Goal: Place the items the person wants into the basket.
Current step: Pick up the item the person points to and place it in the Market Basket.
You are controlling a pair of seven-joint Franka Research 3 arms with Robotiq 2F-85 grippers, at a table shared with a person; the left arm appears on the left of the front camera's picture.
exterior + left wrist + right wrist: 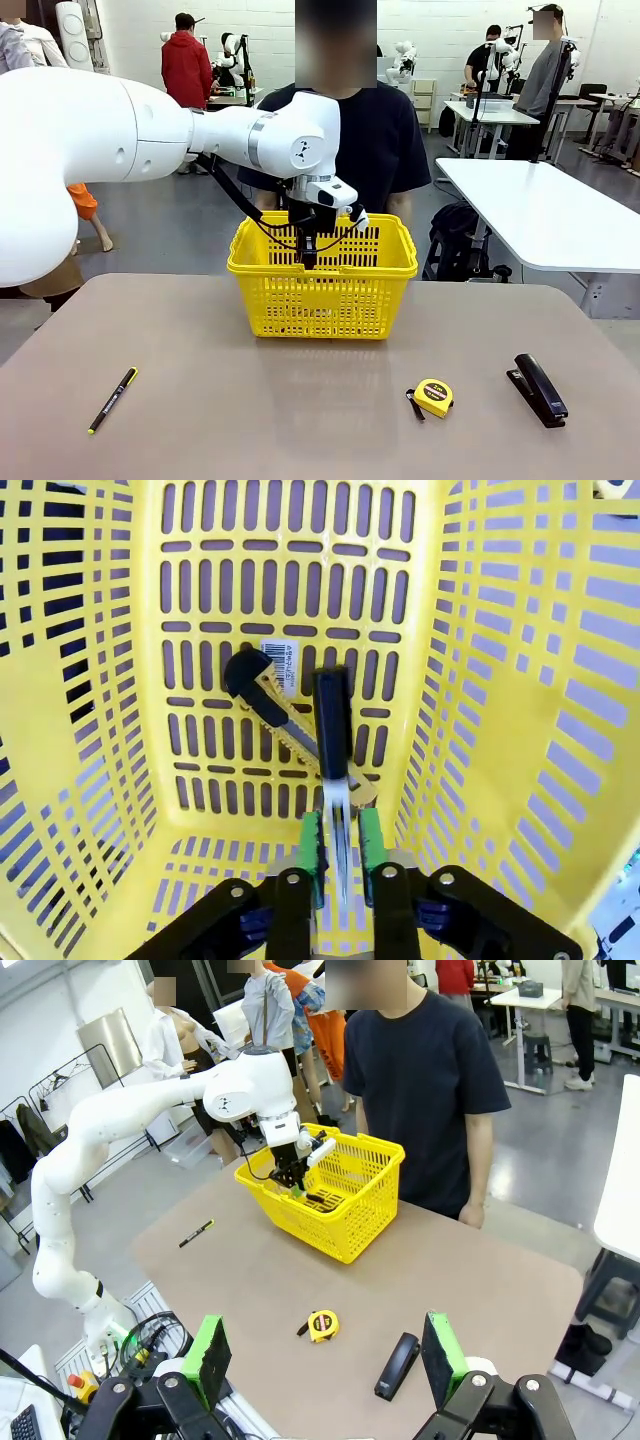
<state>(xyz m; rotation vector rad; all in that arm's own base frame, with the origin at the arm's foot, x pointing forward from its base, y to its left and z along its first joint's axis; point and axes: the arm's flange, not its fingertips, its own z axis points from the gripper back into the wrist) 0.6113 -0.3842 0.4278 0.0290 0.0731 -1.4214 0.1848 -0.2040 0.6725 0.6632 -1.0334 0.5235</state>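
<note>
Basket (320,300): utility knife (275,715), black-handled tool inside
Remaining: tape measure (434,397), near right
Left gripper (340,850): parted, black-handled tool loose
Right gripper (325,1360): spread, empty

The yellow plastic basket (320,290): slot pattern. Yellow-black utility knife (270,705), thin metal tool w/ black handle, round yellow-black tape measure (434,397), black stapler (540,389), black pen (112,400) w/ yellow tip.
</note>
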